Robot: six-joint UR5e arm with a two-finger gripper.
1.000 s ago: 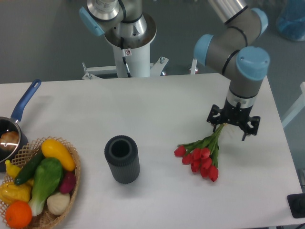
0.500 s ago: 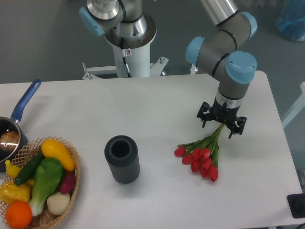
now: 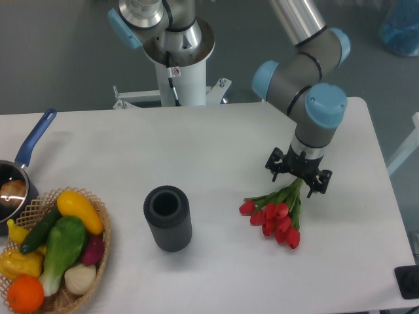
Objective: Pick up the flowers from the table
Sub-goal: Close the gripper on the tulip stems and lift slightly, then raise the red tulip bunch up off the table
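- The flowers (image 3: 276, 214) lie flat on the table (image 3: 216, 150), right of centre, red buds toward you, stem ends up under the gripper (image 3: 298, 175).
- Gripper jaws look spread wide, poised over the stem ends; nothing is held.
- Expect a light, soft, floppy bunch: the buds would droop. Pinch the gathered stems, not the heads, which would likely crush.
- The tabletop is smooth, matte white; stems may slide.
- Dark ribbed cylinder (image 3: 168, 218) stands well apart left; wicker basket (image 3: 99, 252) and pan (image 3: 19, 171) sit far left.
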